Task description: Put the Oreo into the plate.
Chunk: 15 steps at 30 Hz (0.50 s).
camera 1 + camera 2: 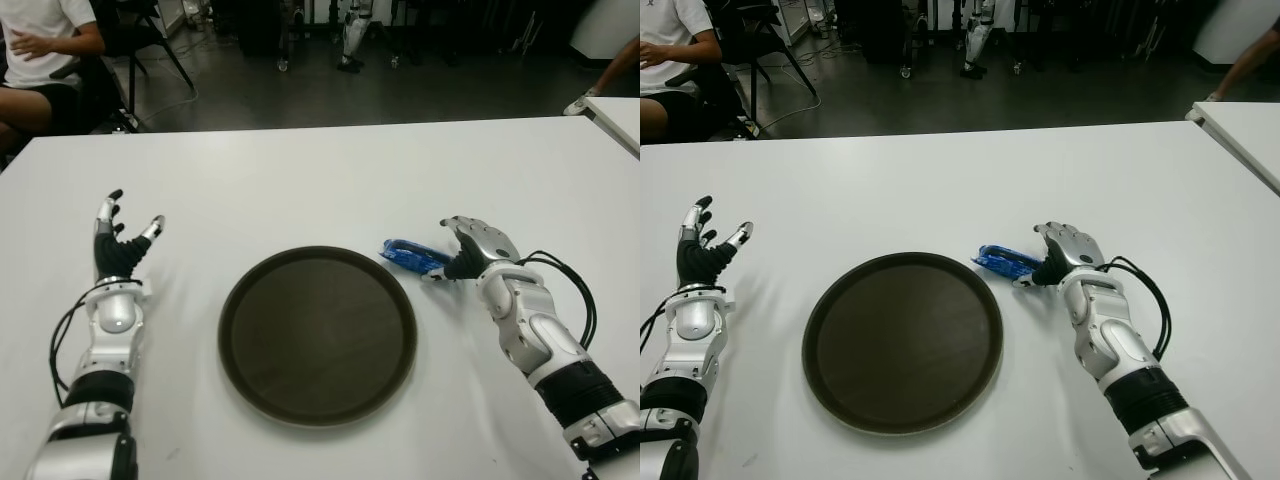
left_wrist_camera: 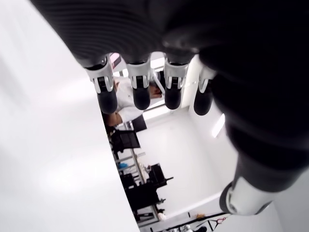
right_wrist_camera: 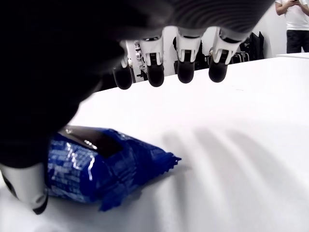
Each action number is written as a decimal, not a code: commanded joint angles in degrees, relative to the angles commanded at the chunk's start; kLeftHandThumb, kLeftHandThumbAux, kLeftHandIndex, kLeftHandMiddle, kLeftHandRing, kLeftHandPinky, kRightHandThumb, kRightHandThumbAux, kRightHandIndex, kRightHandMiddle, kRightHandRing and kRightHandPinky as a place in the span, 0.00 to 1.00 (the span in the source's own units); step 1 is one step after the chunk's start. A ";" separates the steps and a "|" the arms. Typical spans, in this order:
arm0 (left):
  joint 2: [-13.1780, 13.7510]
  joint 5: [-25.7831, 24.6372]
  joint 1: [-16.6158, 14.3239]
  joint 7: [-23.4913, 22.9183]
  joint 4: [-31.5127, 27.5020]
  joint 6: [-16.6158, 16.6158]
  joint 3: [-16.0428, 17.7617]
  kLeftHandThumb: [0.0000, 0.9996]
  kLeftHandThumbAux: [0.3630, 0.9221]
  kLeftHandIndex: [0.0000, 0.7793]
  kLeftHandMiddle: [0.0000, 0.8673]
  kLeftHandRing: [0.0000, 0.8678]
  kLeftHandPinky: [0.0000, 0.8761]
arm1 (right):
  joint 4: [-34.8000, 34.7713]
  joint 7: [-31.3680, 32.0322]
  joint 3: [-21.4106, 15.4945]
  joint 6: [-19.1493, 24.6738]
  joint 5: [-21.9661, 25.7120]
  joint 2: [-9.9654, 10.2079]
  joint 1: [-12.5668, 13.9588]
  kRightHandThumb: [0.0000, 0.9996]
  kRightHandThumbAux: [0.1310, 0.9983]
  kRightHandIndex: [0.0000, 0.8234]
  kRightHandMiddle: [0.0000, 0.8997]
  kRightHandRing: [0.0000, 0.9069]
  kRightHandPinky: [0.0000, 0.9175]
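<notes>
A blue Oreo packet (image 1: 412, 255) lies flat on the white table (image 1: 320, 180), just off the right rim of the dark round plate (image 1: 318, 335). My right hand (image 1: 470, 245) is right beside the packet, on its right. In the right wrist view the fingers (image 3: 186, 67) stretch out above the table past the packet (image 3: 96, 166), and the thumb tip (image 3: 34, 198) is down by its near end. Nothing is gripped, so the hand is open. My left hand (image 1: 118, 240) shows left of the plate with its fingers (image 2: 140, 94) spread and holding nothing.
A seated person (image 1: 40, 50) is beyond the table's far left corner, with chairs and equipment on the dark floor behind. The corner of a second white table (image 1: 615, 115) shows at the far right.
</notes>
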 joint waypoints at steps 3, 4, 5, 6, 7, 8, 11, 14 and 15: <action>0.09 -0.04 -0.15 -0.18 0.45 -0.06 0.06 0.00 0.62 0.00 0.01 0.03 0.01 | -0.13 0.19 0.12 -0.10 0.05 0.12 -0.06 0.00 0.56 0.00 0.00 0.00 0.00; 0.10 -0.06 -0.18 -0.22 0.54 -0.07 0.07 0.00 0.62 0.00 0.01 0.03 0.01 | -0.16 0.20 0.12 -0.13 0.07 0.14 -0.06 0.00 0.56 0.00 0.00 0.00 0.00; 0.11 -0.10 -0.24 -0.28 0.66 -0.08 0.09 0.00 0.62 0.00 0.01 0.03 0.01 | -0.25 0.11 0.07 -0.26 0.14 0.18 0.00 0.00 0.56 0.00 0.00 0.00 0.00; 0.11 -0.12 -0.27 -0.31 0.74 -0.10 0.09 0.00 0.63 0.00 0.01 0.03 0.01 | -0.31 0.05 0.04 -0.35 0.19 0.20 0.04 0.00 0.56 0.00 0.00 0.00 0.00; 0.09 -0.18 -0.29 -0.38 0.80 -0.13 0.10 0.00 0.63 0.00 0.01 0.03 0.01 | -0.40 -0.07 -0.05 -0.51 0.30 0.23 0.11 0.00 0.56 0.00 0.00 0.00 0.00; 0.05 -0.30 -0.26 -0.52 0.76 -0.20 0.13 0.00 0.64 0.00 0.01 0.03 0.02 | -0.50 -0.17 -0.17 -0.66 0.46 0.28 0.19 0.00 0.56 0.00 0.00 0.00 0.00; 0.00 -0.52 -0.22 -0.74 0.68 -0.33 0.20 0.00 0.66 0.00 0.01 0.03 0.02 | -0.68 -0.18 -0.38 -0.82 0.74 0.39 0.29 0.00 0.57 0.00 0.00 0.00 0.00; -0.08 -0.75 -0.01 -1.00 0.25 -0.35 0.29 0.00 0.67 0.00 0.01 0.03 0.01 | -0.72 0.08 -0.56 -1.00 1.08 0.49 0.24 0.00 0.57 0.00 0.00 0.00 0.00; -0.12 -0.79 0.07 -1.07 0.08 -0.32 0.30 0.00 0.67 0.00 0.01 0.03 0.01 | -0.70 0.13 -0.58 -1.03 1.14 0.51 0.20 0.00 0.57 0.00 0.00 0.00 0.00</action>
